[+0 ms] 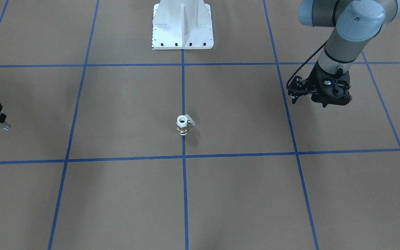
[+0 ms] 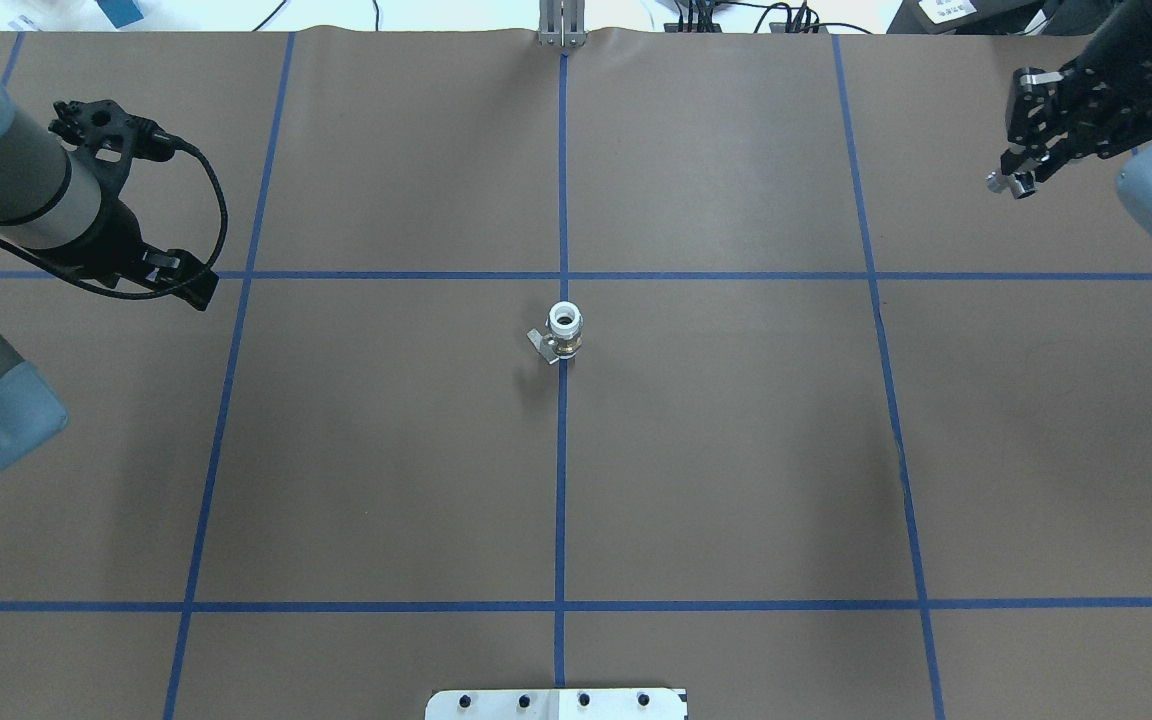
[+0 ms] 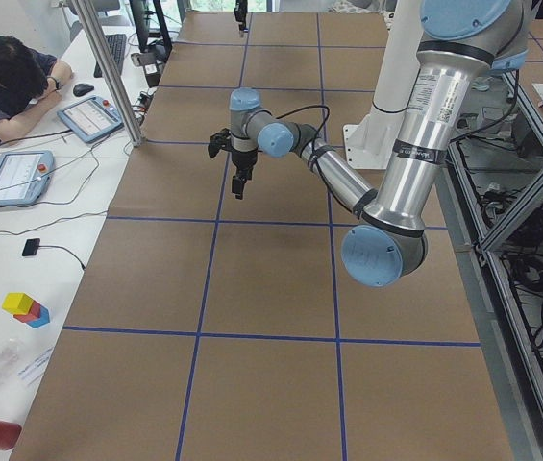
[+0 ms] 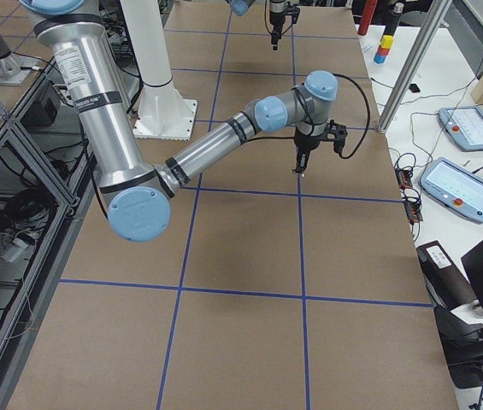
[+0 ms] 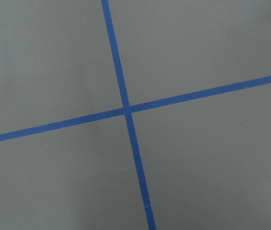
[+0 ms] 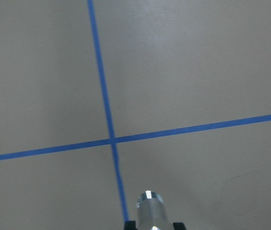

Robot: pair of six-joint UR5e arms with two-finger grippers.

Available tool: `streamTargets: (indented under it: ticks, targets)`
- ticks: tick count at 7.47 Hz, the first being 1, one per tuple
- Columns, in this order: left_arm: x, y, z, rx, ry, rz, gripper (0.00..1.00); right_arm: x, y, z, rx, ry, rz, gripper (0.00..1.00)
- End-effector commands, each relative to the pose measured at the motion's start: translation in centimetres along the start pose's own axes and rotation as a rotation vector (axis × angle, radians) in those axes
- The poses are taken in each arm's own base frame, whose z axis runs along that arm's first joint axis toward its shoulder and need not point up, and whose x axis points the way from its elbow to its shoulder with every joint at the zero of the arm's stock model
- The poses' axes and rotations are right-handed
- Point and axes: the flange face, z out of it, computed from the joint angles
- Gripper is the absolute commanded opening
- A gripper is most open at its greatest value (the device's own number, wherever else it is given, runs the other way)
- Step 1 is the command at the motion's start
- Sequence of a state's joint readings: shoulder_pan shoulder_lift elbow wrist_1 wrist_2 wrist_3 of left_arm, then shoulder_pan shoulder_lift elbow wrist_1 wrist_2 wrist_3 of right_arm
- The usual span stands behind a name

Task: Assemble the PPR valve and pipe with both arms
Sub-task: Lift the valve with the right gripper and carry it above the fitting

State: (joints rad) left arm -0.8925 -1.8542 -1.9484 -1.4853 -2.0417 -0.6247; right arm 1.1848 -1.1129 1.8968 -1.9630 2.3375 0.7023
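Note:
The PPR valve (image 1: 183, 125) stands upright at the table's middle on the centre blue line, white end up, brass band below, silver lever to one side; it also shows in the overhead view (image 2: 564, 331). My right gripper (image 2: 1024, 172) is shut on the small chrome pipe (image 2: 1012, 183), held above the table far to the valve's right; the pipe shows at the right wrist view's bottom edge (image 6: 149, 211) and in the front view (image 1: 5, 125). My left gripper (image 2: 186, 280) hangs open and empty far to the valve's left (image 1: 293, 94). Its wrist view shows only table.
Brown table (image 2: 736, 450) with a blue tape grid. The white bolted robot base (image 1: 182, 27) stands at the robot's side. Tablets (image 3: 16, 178) and a seated person (image 3: 7, 77) are on a side desk beyond the table's edge.

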Motion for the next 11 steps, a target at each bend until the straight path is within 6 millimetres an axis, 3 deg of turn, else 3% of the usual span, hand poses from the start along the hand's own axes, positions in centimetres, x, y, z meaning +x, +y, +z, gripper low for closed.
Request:
streamTargets:
  ticks: [1,3,5,8,11]
  targets:
    - [-1.6,0.6,0.5,-0.008,-0.011,0.028,1.00,-8.6,3.0,-1.5,-0.007,-0.038,0.036,0.00]
    - [-4.8,0.7,-0.1,0.012,-0.025,0.042,1.00,-17.0,6.5,0.0,-0.009,-0.038,0.062,0.00]
    - [-8.1,0.9,-0.2,0.009,-0.053,0.079,1.00,-23.2,8.5,1.0,-0.008,-0.036,0.093,0.00]
    - [-10.5,0.5,0.0,0.002,-0.072,0.122,1.00,-28.8,12.7,5.1,0.023,0.023,0.039,0.00]
    - [-13.5,1.2,0.0,-0.031,-0.034,0.119,1.00,-35.3,12.5,9.8,0.056,-0.013,0.037,0.00]
